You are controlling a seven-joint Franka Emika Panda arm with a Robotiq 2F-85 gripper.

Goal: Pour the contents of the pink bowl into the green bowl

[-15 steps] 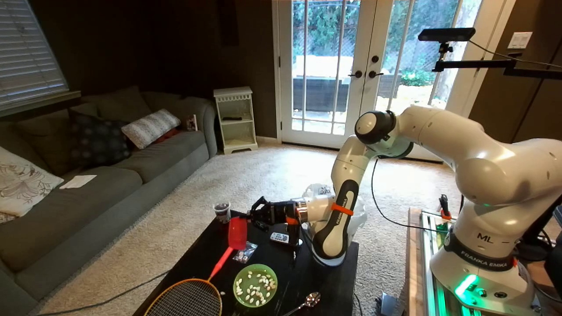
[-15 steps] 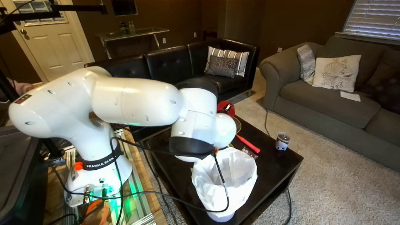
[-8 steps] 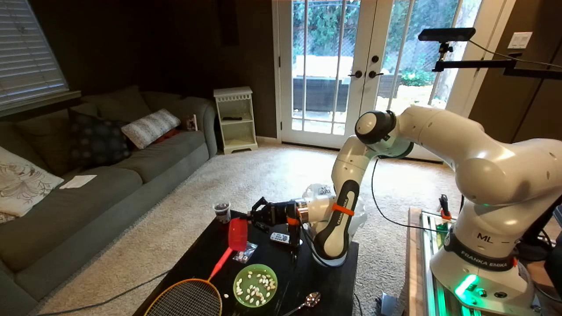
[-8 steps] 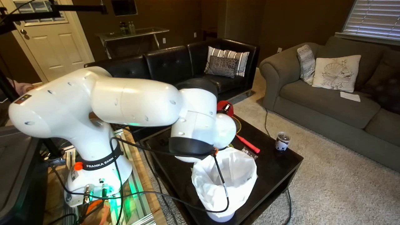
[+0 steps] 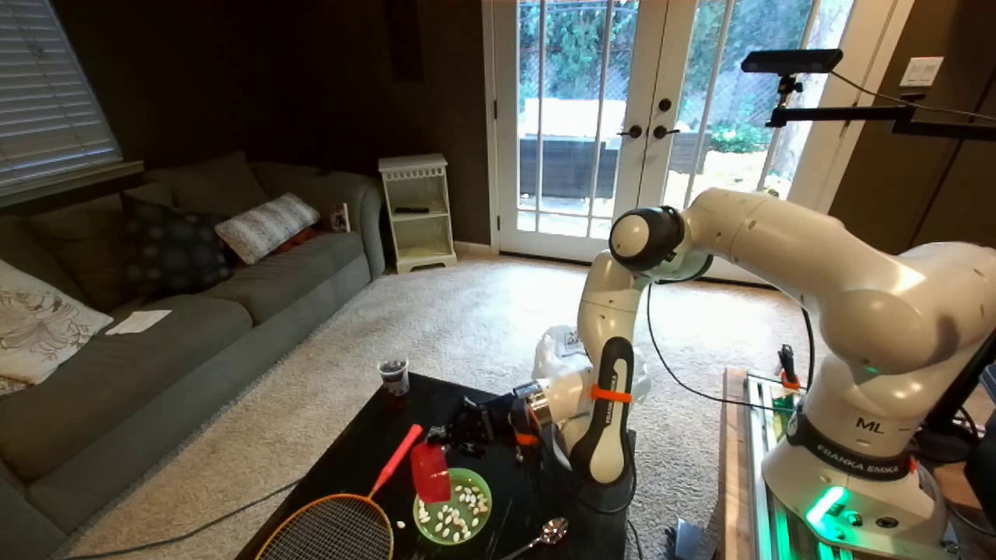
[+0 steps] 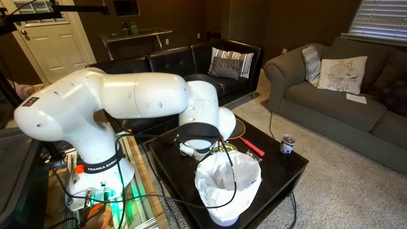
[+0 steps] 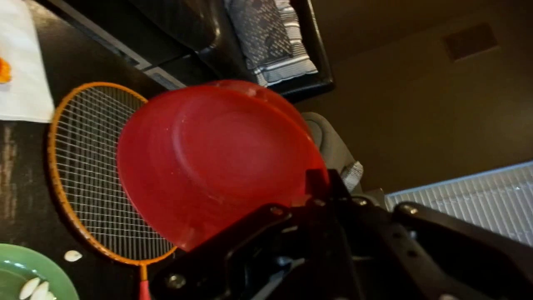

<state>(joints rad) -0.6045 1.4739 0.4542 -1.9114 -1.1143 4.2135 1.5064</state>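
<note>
- Holding the pink bowl by its rim in the tool, pinched narrow on the thin wall; tipped on its side, hollow toward the wrist view, looking empty but for faint marks;
- Hinging, for the coming move, on the green bowl: just past the pink bowl from the tool, overlapped at one edge in an exterior view; cannot tell whether below the tilted rim or beside it;
- Round, so without a long axis; to be judged by tilt instead;
- Judging by the bits spread in the green bowl, with a stray bit outside, likely poured out; probably needing a lift well clear before any setting down;
- Sharing the dark surface with a racket, spoon, cup and lined bin;
- Backed by a grey sofa, black couch and glass doors.
</note>
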